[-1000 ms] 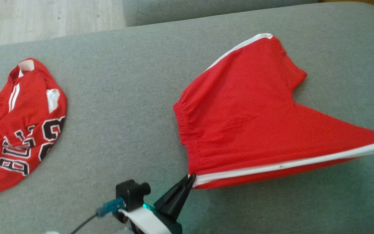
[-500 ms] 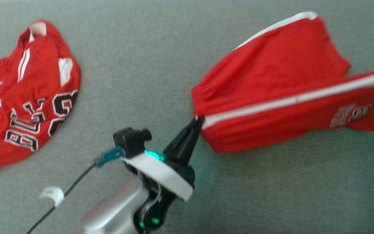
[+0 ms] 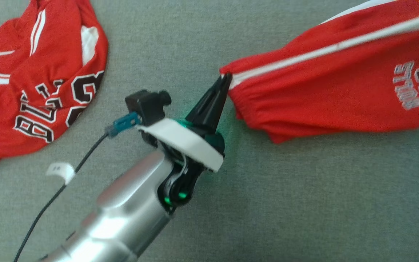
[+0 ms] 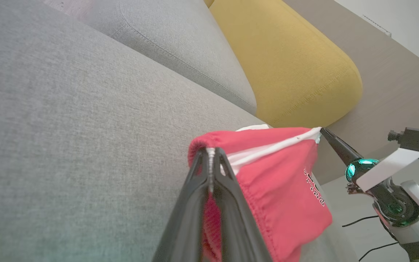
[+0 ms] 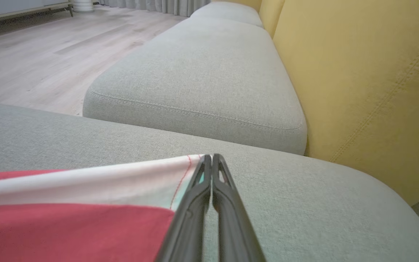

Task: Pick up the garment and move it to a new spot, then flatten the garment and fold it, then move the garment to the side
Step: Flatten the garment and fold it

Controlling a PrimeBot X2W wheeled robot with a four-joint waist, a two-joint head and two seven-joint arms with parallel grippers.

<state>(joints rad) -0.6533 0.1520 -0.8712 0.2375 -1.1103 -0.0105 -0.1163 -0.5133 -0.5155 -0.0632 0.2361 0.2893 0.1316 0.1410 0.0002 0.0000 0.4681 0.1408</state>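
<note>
The garment is a pair of red shorts (image 3: 326,91) with a white side stripe and a silver logo, stretched in the air over the grey sofa seat (image 3: 304,203). My left gripper (image 3: 226,76) is shut on the waistband corner at the stripe's end. In the left wrist view its fingers (image 4: 211,153) pinch the gathered waistband of the shorts (image 4: 278,189). There my right gripper (image 4: 321,130) pinches the far end of the stripe. In the right wrist view that gripper (image 5: 209,158) is shut on the white hem corner of the shorts (image 5: 67,225).
A second red jersey (image 3: 38,80) with black and white lettering lies crumpled at the left of the seat. A yellow back cushion (image 5: 369,91) stands behind the seat, another grey cushion (image 5: 202,80) adjoins it, and wooden floor (image 5: 31,54) lies beyond. A black cable (image 3: 49,203) trails from my left arm.
The head camera has tilted down. Both grippers have raised the stripe edge of the shorts off the seat and carried it over, so the logo side now faces up.
</note>
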